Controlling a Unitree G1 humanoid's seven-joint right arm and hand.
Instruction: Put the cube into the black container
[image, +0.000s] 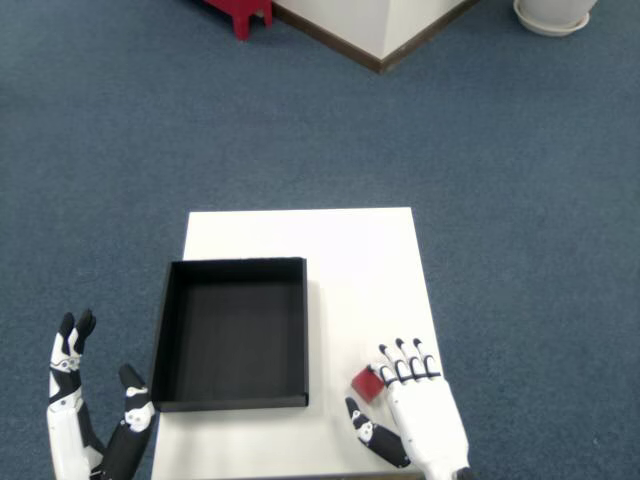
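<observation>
Just cube (red) under fingers

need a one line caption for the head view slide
Right hand reaching the red cube beside the empty black container on the white table.

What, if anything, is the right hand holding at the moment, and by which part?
It cannot be told. The right hand lies over the cube, its fingertips on the cube's right side and the thumb apart, but a closed grip is not visible.

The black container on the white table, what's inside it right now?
The black square container shows only its bare dark floor. The small red cube sits outside it on the white table, partly covered by the right hand.
</observation>
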